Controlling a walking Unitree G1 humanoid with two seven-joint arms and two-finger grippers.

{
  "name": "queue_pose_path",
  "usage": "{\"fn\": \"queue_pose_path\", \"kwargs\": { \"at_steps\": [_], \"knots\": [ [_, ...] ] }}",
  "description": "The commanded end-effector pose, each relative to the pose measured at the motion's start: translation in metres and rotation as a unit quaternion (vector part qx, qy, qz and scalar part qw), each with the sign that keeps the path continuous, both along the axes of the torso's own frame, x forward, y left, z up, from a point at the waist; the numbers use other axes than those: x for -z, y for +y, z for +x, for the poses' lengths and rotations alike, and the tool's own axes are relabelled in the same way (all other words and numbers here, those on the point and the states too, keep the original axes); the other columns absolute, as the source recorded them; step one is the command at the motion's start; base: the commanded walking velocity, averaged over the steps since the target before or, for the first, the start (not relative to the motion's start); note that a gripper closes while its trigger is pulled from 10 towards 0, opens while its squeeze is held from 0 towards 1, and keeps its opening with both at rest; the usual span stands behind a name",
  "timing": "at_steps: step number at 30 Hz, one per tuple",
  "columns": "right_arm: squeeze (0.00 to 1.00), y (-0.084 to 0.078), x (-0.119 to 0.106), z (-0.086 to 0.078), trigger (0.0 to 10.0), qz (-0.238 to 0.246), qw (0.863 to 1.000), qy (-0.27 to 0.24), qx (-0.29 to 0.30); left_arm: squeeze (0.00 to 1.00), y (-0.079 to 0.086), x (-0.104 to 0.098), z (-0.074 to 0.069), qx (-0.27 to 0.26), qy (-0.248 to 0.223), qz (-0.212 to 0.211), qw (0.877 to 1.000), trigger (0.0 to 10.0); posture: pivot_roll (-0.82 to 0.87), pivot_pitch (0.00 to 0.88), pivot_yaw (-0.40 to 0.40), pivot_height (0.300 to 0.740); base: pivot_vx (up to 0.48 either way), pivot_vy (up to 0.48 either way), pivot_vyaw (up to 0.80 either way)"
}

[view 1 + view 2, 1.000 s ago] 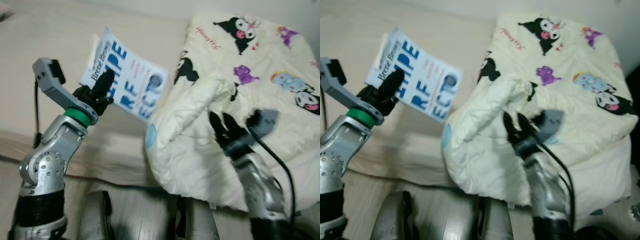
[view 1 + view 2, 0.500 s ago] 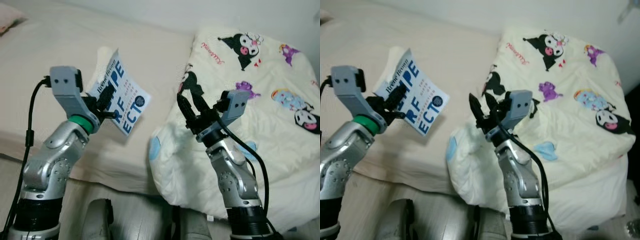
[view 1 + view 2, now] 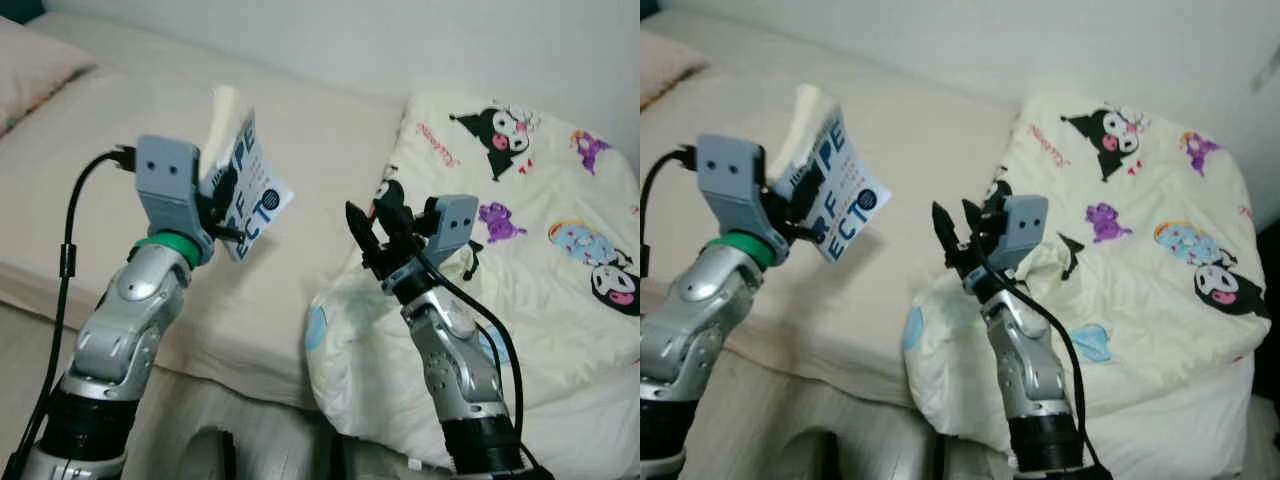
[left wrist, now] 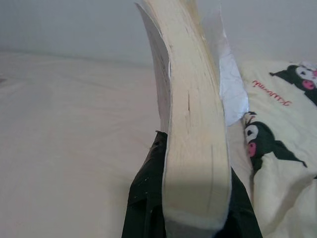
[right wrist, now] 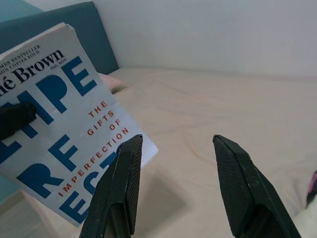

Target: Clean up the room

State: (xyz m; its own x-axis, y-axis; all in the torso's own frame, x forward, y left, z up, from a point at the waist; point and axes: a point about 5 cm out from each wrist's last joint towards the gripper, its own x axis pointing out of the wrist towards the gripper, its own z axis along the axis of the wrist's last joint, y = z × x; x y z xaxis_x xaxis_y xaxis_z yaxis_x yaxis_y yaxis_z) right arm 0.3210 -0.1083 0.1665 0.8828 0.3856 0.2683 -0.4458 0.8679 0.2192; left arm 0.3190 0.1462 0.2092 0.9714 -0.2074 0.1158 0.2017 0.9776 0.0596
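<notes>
Carry step: left gripper (image 3: 222, 200) fingers clenched on the white-and-blue paperback book (image 3: 245, 190), held above the beige bed (image 3: 300, 150); right gripper (image 3: 378, 222) fingers spread, empty; next move likely stowing the book.

The book's (image 5: 59, 124) cover is cut off at the right wrist view's edge, so the author's first name and the large blue title are only partly read. In the left wrist view, its lower edge is hidden between the left gripper's (image 4: 190, 198) fingers. A pillow (image 3: 35, 70), probably, is cropped at the left eye view's border.
</notes>
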Motion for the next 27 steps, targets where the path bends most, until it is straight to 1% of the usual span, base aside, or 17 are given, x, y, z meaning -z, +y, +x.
{"fn": "queue_pose_path", "kwargs": {
  "at_steps": [1, 3, 5, 9, 11, 12, 17, 24, 27],
  "knots": [
    [0.0, -0.003, 0.005, -0.001, 10.0, -0.007, 1.0, 0.003, 0.011, 0.0, -0.004, 0.006, 0.0, -0.005, 0.0, 0.011, 1.0, 10.0, 0.06, 0.038, -0.034, 0.706, 0.0, 0.0, 0.0],
    [0.0, -0.004, 0.006, 0.0, 10.0, -0.007, 1.0, 0.003, 0.014, 0.0, -0.004, 0.008, 0.001, -0.008, 0.006, 0.016, 1.0, 10.0, 0.06, 0.037, -0.029, 0.711, 0.0, 0.0, 0.0],
    [0.0, -0.005, 0.006, 0.001, 10.0, -0.007, 1.0, 0.003, 0.022, 0.0, -0.006, 0.013, 0.003, -0.01, 0.013, 0.024, 1.0, 10.0, 0.05, 0.038, -0.022, 0.725, 0.0, 0.0, 0.0],
    [0.0, -0.007, 0.006, 0.001, 10.0, -0.008, 1.0, 0.001, 0.03, 0.0, -0.007, 0.017, 0.005, -0.007, 0.017, 0.023, 1.0, 10.0, 0.05, 0.038, -0.018, 0.739, 0.0, 0.0, 0.0],
    [0.0, -0.008, 0.006, 0.002, 10.0, -0.008, 0.999, 0.0, 0.034, 0.0, -0.008, 0.019, 0.005, -0.004, 0.018, 0.024, 1.0, 10.0, 0.05, 0.038, -0.018, 0.74, 0.0, 0.0, 0.0],
    [0.0, -0.01, 0.006, 0.002, 10.0, -0.013, 0.999, 0.0, 0.047, 0.0, -0.012, 0.022, 0.005, 0.003, 0.021, 0.026, 0.999, 10.0, 0.05, 0.039, -0.014, 0.74, 0.0, 0.0, 0.0],
    [0.0, -0.011, 0.007, 0.003, 10.0, -0.015, 0.998, 0.0, 0.055, 0.0, -0.014, 0.024, 0.006, 0.009, 0.021, 0.027, 0.999, 10.0, 0.05, 0.042, -0.012, 0.74, 0.0, 0.0, 0.0],
    [0.0, -0.006, 0.007, 0.004, 10.0, -0.004, 0.998, -0.004, 0.067, 0.0, -0.024, 0.03, 0.006, 0.028, 0.025, 0.026, 0.999, 10.0, 0.05, 0.048, 0.0, 0.74, 0.0, 0.0, 0.0],
    [0.0, -0.005, 0.007, 0.004, 10.0, -0.004, 0.998, -0.004, 0.067, 0.0, -0.025, 0.03, 0.006, 0.029, 0.024, 0.026, 0.999, 10.0, 0.05, 0.049, 0.0, 0.74, 0.0, 0.0, 0.0]
  ]
}}
